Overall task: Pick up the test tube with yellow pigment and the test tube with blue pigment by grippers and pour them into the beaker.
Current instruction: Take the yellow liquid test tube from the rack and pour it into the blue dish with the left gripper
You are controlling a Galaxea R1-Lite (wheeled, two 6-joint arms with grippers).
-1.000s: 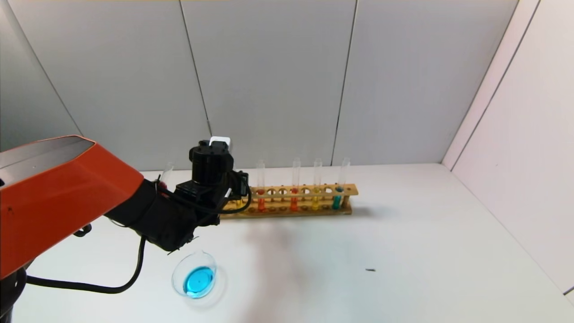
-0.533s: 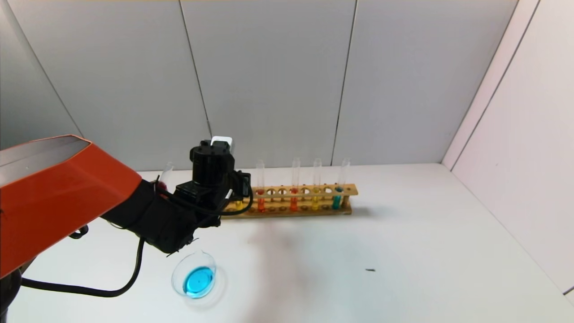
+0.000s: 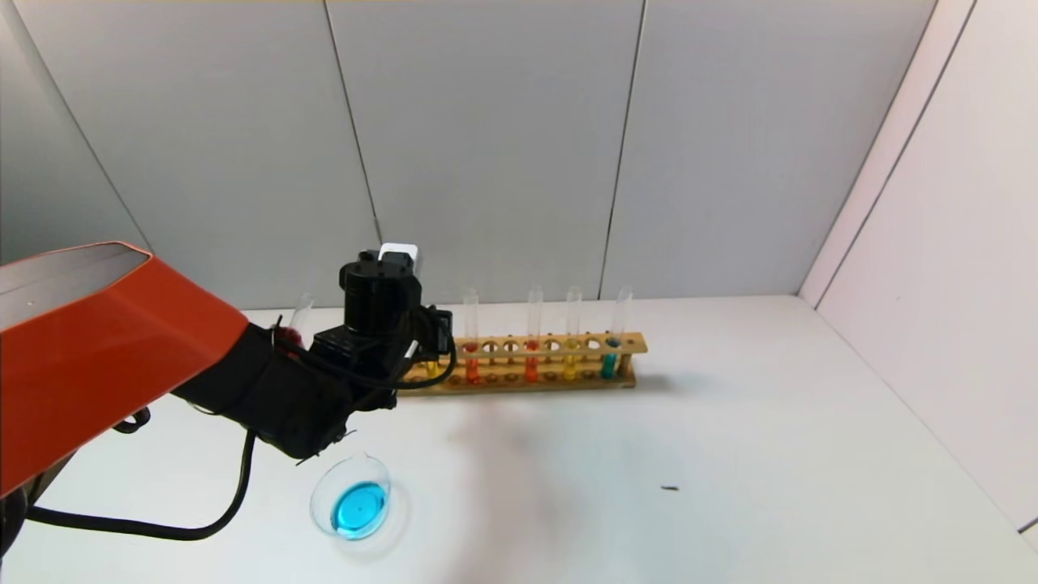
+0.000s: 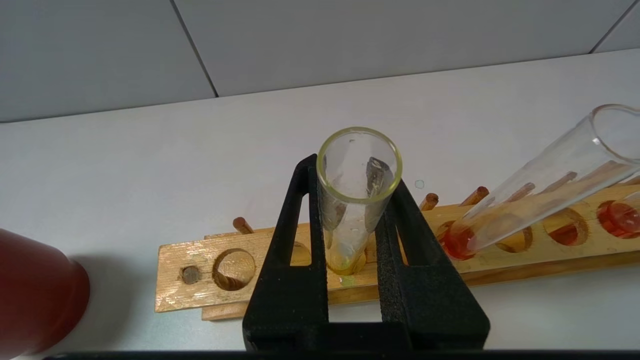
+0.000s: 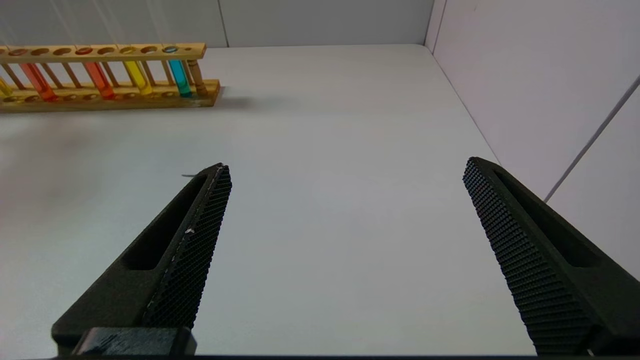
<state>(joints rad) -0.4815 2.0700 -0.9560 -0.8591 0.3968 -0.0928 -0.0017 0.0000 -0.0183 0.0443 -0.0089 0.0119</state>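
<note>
- Our left gripper is clenched on the test tube with yellow pigment, which is upright and seated in a hole near the left end of the wooden rack; only a thin yellow film shows at its base.
- The beaker stands on the table near the left arm and already holds blue liquid, so we judge the blue pour done.
- No yellow tint shows in the beaker; we judge lifting and pouring the yellow tube is what remains.
- A teal tube sits at the rack's right end.
- Our right gripper hangs released, well apart from the rack.
</note>
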